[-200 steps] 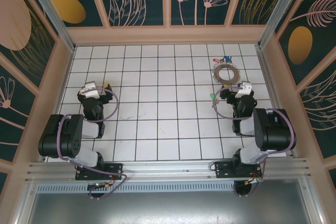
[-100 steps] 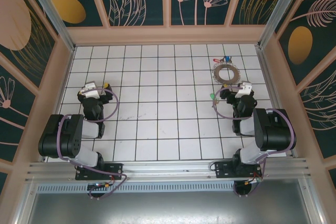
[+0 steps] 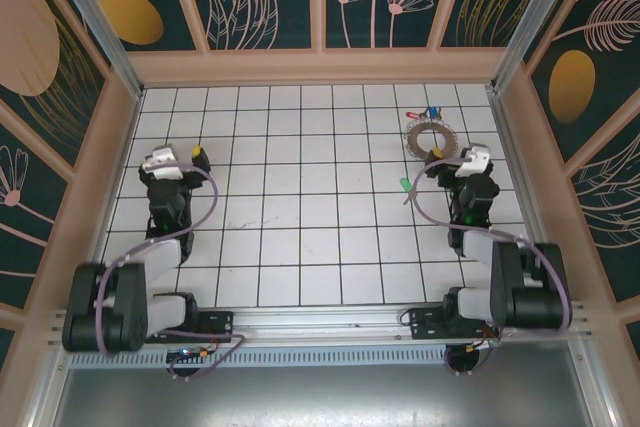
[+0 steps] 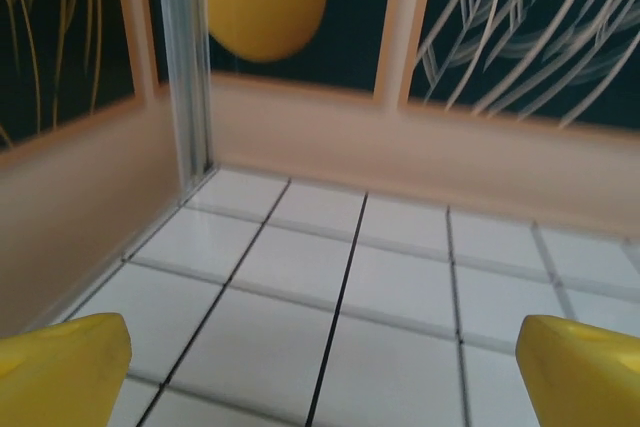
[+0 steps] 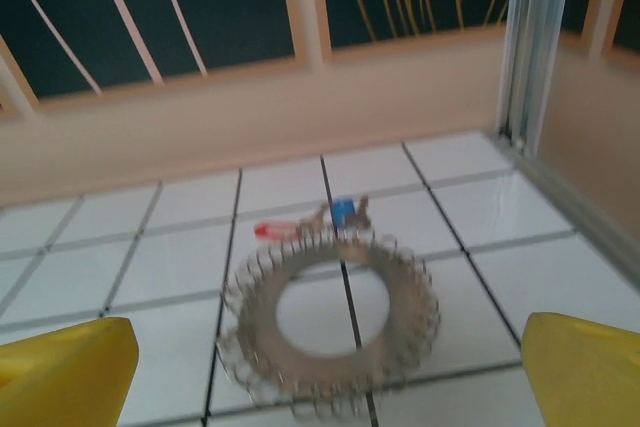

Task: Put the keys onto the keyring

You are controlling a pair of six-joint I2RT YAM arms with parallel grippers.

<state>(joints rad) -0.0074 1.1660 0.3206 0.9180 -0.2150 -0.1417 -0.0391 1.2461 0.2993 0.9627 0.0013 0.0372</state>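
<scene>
While both end effectors [image 4: 320,367] [image 5: 325,367] gape, the scalloped wiry keyring [image 5: 410,317] perhaps touches two plastic-headed keys [image 5: 343,211].

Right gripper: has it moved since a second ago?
Yes. The right gripper has shifted toward the right wall and slightly farther up the table. Its gap from the green key is wider, while the keyring stayed put.

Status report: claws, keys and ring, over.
Left claw open, empty. Right claw open, empty, facing ring. Red key, blue key at ring's far edge; green key apart on the tiles. Nothing blocking.
</scene>
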